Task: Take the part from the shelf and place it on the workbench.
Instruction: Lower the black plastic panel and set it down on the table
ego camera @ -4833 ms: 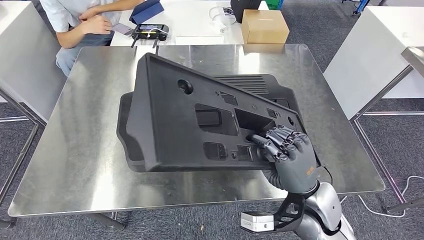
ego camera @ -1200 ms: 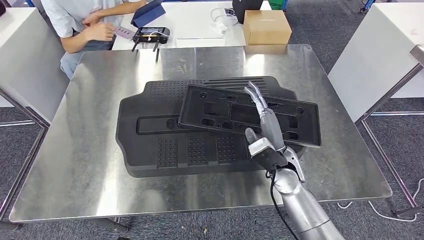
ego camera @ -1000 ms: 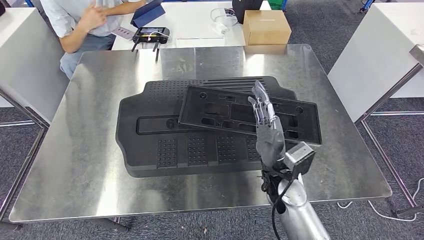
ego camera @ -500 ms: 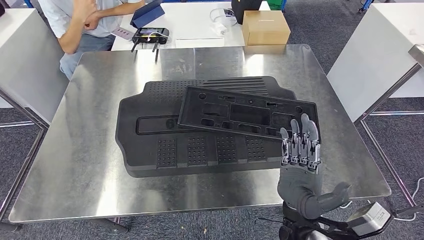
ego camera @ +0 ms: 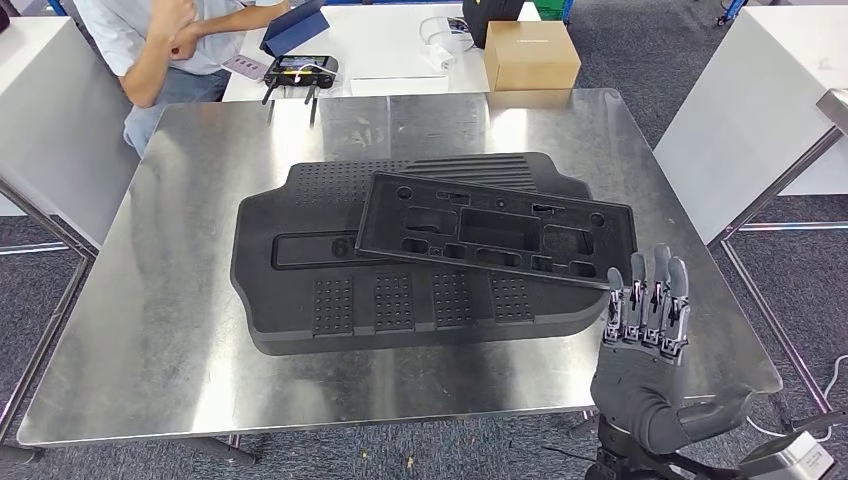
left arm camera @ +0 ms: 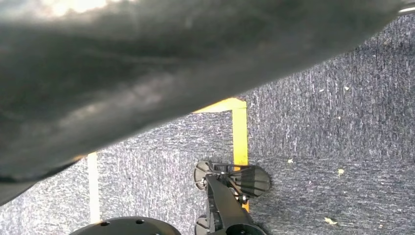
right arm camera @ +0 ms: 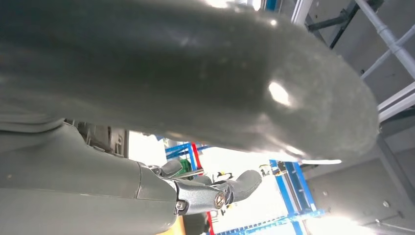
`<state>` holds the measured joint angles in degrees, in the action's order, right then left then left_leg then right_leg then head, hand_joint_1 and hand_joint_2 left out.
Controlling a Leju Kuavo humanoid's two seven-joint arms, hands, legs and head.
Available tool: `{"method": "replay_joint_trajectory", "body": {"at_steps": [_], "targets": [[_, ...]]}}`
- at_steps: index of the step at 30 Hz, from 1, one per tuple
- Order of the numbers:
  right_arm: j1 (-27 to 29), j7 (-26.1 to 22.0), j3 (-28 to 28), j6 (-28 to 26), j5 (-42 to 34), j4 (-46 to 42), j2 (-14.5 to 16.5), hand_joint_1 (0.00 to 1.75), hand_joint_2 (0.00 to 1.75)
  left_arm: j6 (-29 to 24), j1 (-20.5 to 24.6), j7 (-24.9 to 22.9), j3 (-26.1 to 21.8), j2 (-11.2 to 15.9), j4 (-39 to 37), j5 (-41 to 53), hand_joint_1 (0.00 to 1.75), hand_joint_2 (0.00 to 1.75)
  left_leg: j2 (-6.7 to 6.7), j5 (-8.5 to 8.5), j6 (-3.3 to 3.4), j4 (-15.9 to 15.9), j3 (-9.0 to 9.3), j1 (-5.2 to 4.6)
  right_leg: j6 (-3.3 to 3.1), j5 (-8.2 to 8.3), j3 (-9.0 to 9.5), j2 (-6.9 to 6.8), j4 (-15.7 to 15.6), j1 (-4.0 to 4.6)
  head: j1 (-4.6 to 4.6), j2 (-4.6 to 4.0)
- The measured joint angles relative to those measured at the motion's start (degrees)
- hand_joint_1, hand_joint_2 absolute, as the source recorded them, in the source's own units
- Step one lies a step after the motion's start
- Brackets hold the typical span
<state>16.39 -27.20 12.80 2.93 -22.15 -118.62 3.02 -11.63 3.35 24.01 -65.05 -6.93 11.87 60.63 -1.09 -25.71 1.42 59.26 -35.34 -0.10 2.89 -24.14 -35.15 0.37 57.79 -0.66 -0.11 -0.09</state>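
The right robot hand (ego camera: pixel 645 345) hangs empty, fingers spread upright, over the steel tabletop (ego camera: pixel 150 330)'s near right edge. Just ahead-left lies the flat black rectangular plastic part (ego camera: pixel 495 230), atop a larger black moulded panel (ego camera: pixel 330 290); grey carpet (ego camera: pixel 790 290) surrounds.

Matt black part (ego camera: pixel 497 230) (brushed-steel workbench (ego camera: pixel 180 300))

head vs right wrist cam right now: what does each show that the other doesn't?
Head view alone: the flat black part lying on the larger black panel on the steel workbench, plus a cardboard box and a seated person beyond. Right wrist view alone: blue racking against bright light. Both: the right robot hand, fingers apart, holding nothing, close up in the wrist view.
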Motion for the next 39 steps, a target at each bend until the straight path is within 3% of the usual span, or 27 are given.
{"method": "replay_joint_trajectory", "body": {"at_steps": [11,15,17,19,21,22,23,24,26,27,29,32,34,37,38,39], "targets": [[0.5,-0.4,-1.0,-0.8,1.2,0.0,0.2,0.0,0.0,0.4,0.0,0.1,0.0,0.0,0.0,0.0,0.0,0.0,-0.01,-0.2,0.31,0.1,0.01,-0.37,0.06,0.01,0.09,0.0,-0.1,-0.32,-0.01,0.0],[0.8,-0.5,-1.5,-1.0,1.3,0.0,0.5,0.0,0.0,0.8,-0.1,0.3,-0.2,0.1,0.0,-0.1,0.0,0.0,-0.01,-0.17,0.83,0.1,0.09,-0.73,0.45,0.09,0.22,0.0,-0.2,-0.62,-0.03,0.0],[0.9,-0.6,-1.8,-1.0,1.4,0.0,0.6,0.0,0.0,1.1,-0.1,0.3,-0.3,0.0,0.0,-0.2,0.0,0.0,0.18,0.3,1.29,-0.4,0.41,-0.3,0.65,-0.25,0.03,-0.02,0.3,-0.62,-0.01,0.0],[0.9,-0.6,-2.2,-1.1,1.6,-0.1,0.7,0.0,0.0,1.4,0.0,0.4,-0.5,0.0,0.0,-0.3,0.0,0.0,0.45,0.71,1.65,-0.9,0.65,0.35,0.46,-2.56,-1.58,-0.03,4.1,-0.56,0.24,0.0],[0.9,-0.6,-2.4,-1.2,1.7,0.0,0.7,0.0,0.0,1.7,-0.1,0.4,-0.7,0.0,0.0,-0.4,0.0,0.0,0.61,0.83,1.71,-0.9,0.52,0.54,0.29,-6.09,-4.65,-0.03,11.5,-0.67,0.45,0.0],[0.9,-0.6,-2.5,-1.2,1.8,0.0,0.8,0.0,0.0,1.8,-0.1,0.4,-0.8,-0.1,0.0,-0.4,0.0,0.0,0.69,0.89,1.63,-0.9,0.4,0.62,0.44,-7.29,-5.86,-0.04,14.6,-0.8,0.46,0.0],[0.9,-0.6,-2.5,-1.3,1.8,0.0,0.8,0.0,0.0,1.9,-0.1,0.4,-0.8,-0.1,0.0,-0.4,0.0,0.0,0.75,0.99,1.5,-0.9,0.28,0.71,0.83,-7.67,-6.08,-0.04,15.7,-0.94,0.46,0.0],[0.9,-0.6,-2.6,-1.3,1.8,0.0,0.8,0.0,0.0,1.9,-0.1,0.4,-0.9,-0.2,0.0,-0.5,0.0,0.0,0.79,1.11,1.28,-0.9,0.18,0.87,1.41,-7.2,-5.02,-0.07,14.3,-1.11,0.45,0.0],[0.9,-0.6,-2.7,-1.4,1.8,0.0,0.9,0.0,0.0,2.0,-0.1,0.4,-1.0,-0.3,0.0,-0.5,0.0,0.0,0.78,1.41,0.66,-0.8,0.02,1.21,2.65,-5.04,-0.08,-0.23,6.3,-1.53,0.53,0.0],[0.9,-0.5,-2.7,-1.4,1.8,0.0,0.9,0.0,0.0,2.0,-0.1,0.5,-1.1,-0.3,0.0,-0.6,0.0,0.0,0.75,1.51,0.21,-0.8,-0.04,1.26,2.81,-4.03,2.11,-0.24,2.5,-1.49,0.6,0.0],[0.9,-0.5,-2.8,-1.4,1.8,0.0,1.1,0.0,0.0,2.0,-0.1,0.5,-1.2,-0.3,0.1,-0.6,0.0,0.0,0.71,1.68,-0.74,-0.8,0.01,1.16,1.97,-3.05,3.92,-0.17,-0.9,-1.18,0.57,0.0],[0.9,-0.5,-2.9,-1.4,1.9,0.0,1.3,0.0,0.0,2.0,-0.2,0.5,-1.3,-0.3,0.1,-0.6,0.0,0.0,0.75,1.71,-1.9,-0.9,0.02,1.47,0.02,-2.29,3.59,-0.12,-0.8,-0.87,0.41,0.0],[0.9,-0.5,-2.9,-1.4,1.9,0.0,1.4,0.0,0.0,2.0,-0.3,0.5,-1.4,-0.3,0.1,-0.6,0.0,0.0,0.84,-1.13,-2.22,2.3,-1.22,1.69,-1.05,-1.64,3.47,-0.27,-0.9,-1.11,0.27,0.0],[1.0,-0.5,-3.0,-1.4,1.9,0.0,1.5,0.0,0.0,2.0,-0.3,0.5,-1.4,-0.3,0.1,-0.6,0.0,0.0,0.89,-8.1,-2.38,13.6,-4.97,1.7,-1.84,-1.01,2.84,-0.43,-0.8,-0.79,0.09,0.01],[1.0,-0.5,-3.0,-1.4,1.9,0.0,1.5,0.0,0.0,2.0,-0.3,0.5,-1.4,-0.3,0.1,-0.6,0.0,0.0,0.89,-8.9,-2.35,15.6,-5.22,1.69,-1.89,-0.85,2.61,-0.45,-0.8,-0.64,0.08,0.01],[1.0,-0.5,-3.1,-1.4,1.9,0.0,1.5,0.0,0.0,2.0,-0.3,0.5,-1.4,-0.3,0.1,-0.6,0.0,0.0,0.89,-8.56,-2.25,15.2,-4.32,1.69,-1.86,-0.71,2.43,-0.46,-0.8,-0.53,0.09,0.01]]}}
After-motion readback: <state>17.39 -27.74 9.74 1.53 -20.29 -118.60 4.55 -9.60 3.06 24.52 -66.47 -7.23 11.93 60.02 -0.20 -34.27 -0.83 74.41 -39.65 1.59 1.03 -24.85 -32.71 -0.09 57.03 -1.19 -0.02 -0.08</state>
